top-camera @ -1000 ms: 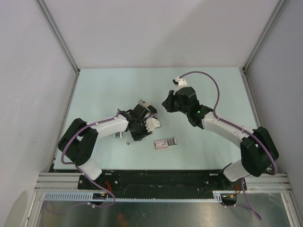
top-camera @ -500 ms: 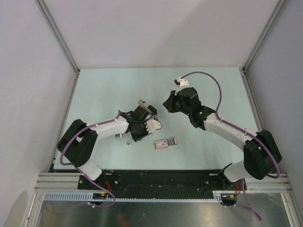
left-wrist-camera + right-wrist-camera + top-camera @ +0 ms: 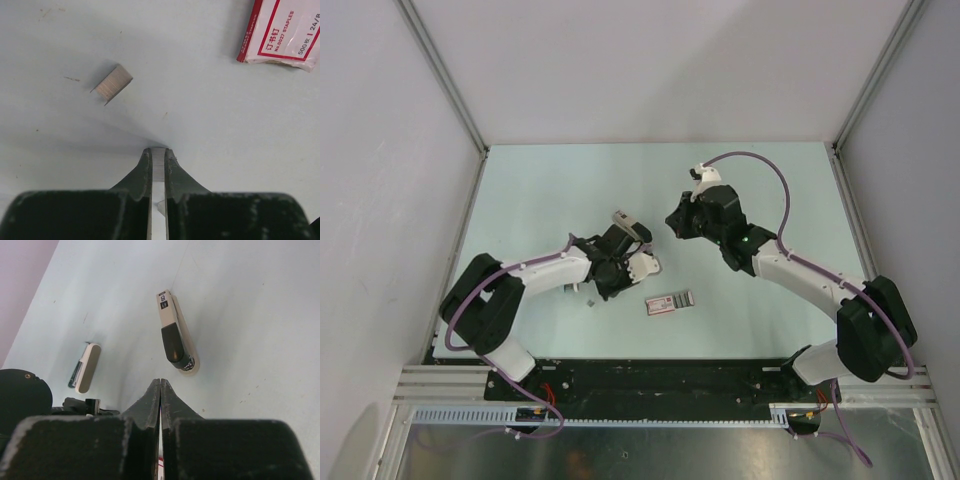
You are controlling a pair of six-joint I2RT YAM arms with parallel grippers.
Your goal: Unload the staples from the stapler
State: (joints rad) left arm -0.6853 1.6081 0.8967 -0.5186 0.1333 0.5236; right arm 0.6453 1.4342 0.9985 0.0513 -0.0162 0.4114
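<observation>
Only slight shifts are recorded from above. The right arm has been swung a little outward at its elbow, and the left arm has been drawn marginally toward the near edge. The pink-and-grey box has been left where it lay. A new step is judged to have been begun; the left jaws have just been closed.

From the left wrist, the left gripper is seen with its jaws brought almost together. A narrow silvery-white strip of staples appears to be clamped between them, so the unloading is judged to be largely done, with the strip yet to be set down. Whether its end touches the table cannot be told. A loose staple block lies ahead and to the left, well apart from the tips. A corner of the box is shown at the upper right.

From the right wrist, the right gripper is seen with its jaws pressed together and nothing held. The stapler lies flat on the table ahead of the tips and apart from them, its black part nearer. A second cream piece lies further left; what it is cannot be told. Whether more staples are left inside the stapler cannot be seen.
</observation>
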